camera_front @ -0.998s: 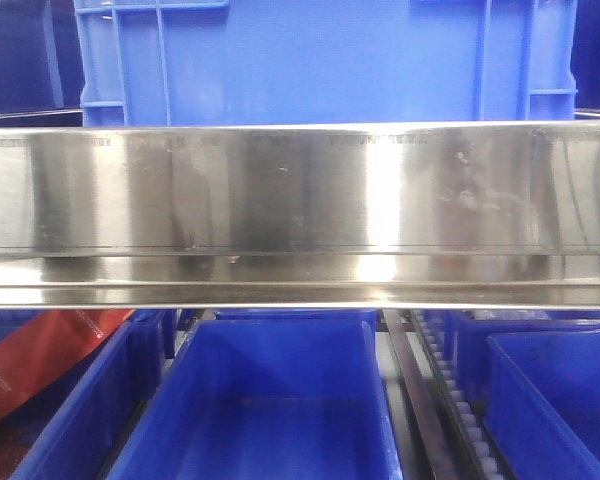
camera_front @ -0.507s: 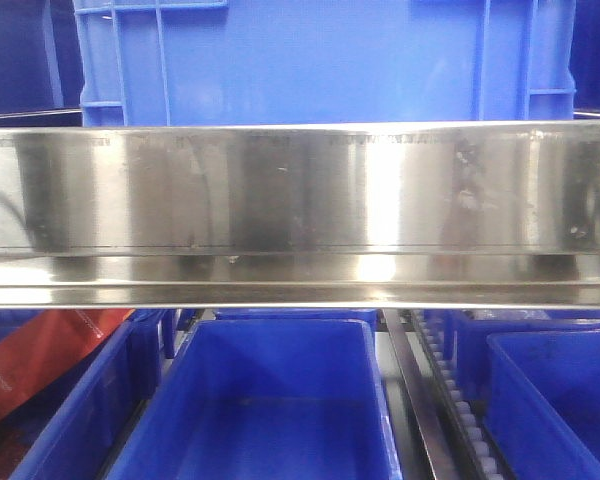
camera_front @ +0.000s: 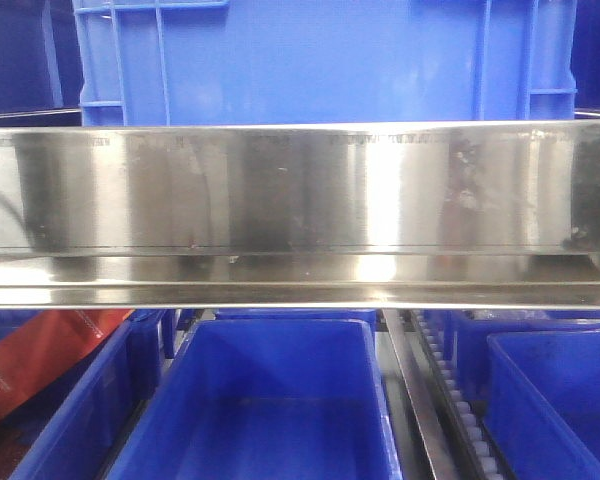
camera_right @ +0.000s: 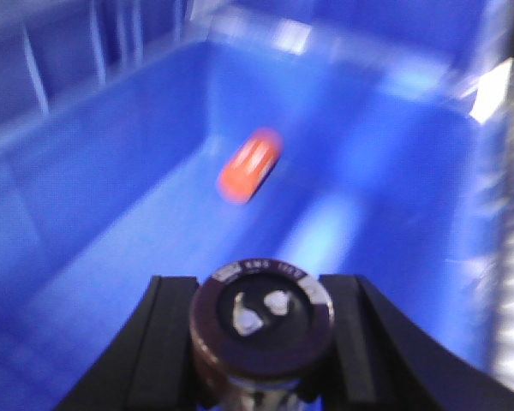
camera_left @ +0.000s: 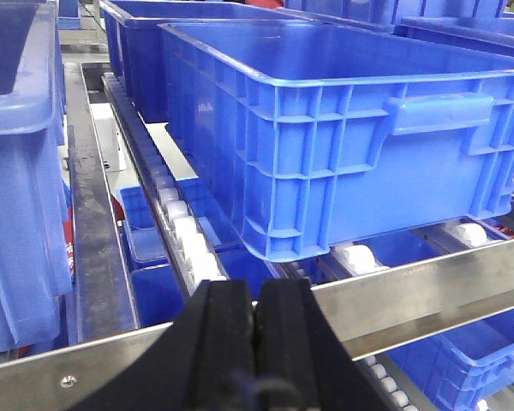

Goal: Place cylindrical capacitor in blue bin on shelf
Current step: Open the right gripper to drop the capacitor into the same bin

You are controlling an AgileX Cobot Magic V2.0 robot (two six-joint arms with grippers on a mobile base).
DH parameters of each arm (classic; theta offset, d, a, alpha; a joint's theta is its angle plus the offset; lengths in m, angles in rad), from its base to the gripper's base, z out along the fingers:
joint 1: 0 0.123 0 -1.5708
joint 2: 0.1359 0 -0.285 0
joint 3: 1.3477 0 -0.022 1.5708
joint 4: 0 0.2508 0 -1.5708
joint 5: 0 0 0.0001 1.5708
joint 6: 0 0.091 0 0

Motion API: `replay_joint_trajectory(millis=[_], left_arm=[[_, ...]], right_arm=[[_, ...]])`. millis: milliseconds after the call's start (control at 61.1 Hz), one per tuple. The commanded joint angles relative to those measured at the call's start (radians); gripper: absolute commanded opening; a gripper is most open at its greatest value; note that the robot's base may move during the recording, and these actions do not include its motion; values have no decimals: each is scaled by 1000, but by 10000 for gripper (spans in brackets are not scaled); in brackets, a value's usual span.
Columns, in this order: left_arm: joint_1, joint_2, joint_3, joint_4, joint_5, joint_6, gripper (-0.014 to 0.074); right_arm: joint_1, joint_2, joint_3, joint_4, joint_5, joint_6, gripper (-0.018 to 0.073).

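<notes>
Stainless-steel shelf (camera_front: 300, 190) with a broad reflective front rail, blue bins above and below it, fills the front view, which shows neither arm. Left wrist view only: left end effector (camera_left: 255, 317) with its fingers pressed together on nothing, just before a shelf rail, a large blue crate (camera_left: 343, 128) on rollers behind. Right wrist view only, blurred: right end effector (camera_right: 261, 330) clamped on the cylindrical capacitor (camera_right: 261, 325), grey-rimmed end face toward the camera, long axis along the view line, over a blue bin (camera_right: 111, 197) holding an orange cylinder (camera_right: 250, 164).
</notes>
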Motion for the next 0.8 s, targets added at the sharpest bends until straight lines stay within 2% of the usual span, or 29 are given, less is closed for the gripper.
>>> replay_joint_trajectory(millis=[0,262,360,475,573,786], left_arm=[[2,-5,3,-3,-14,-9,-111],[2,-5,3,-3,-14,-9,-111],[2,-5,3,-3,-14,-9,-111],[2,-5,3,-3,-14,-9,-111],[2,-5,3,-3,-14,-9,-111],[2,-5,3,-3,-14,-9,-111]], right_arm=[[17,73,-60,5,32,-9,-132],[32,232,-88,7,46,-9,-111],[32,255,-88,7,51,-9,46],[32,259,-88,7,53,-9,384],[32,256,-88,7,49,-9,578],[32,227,-88,7,45,-9,568]])
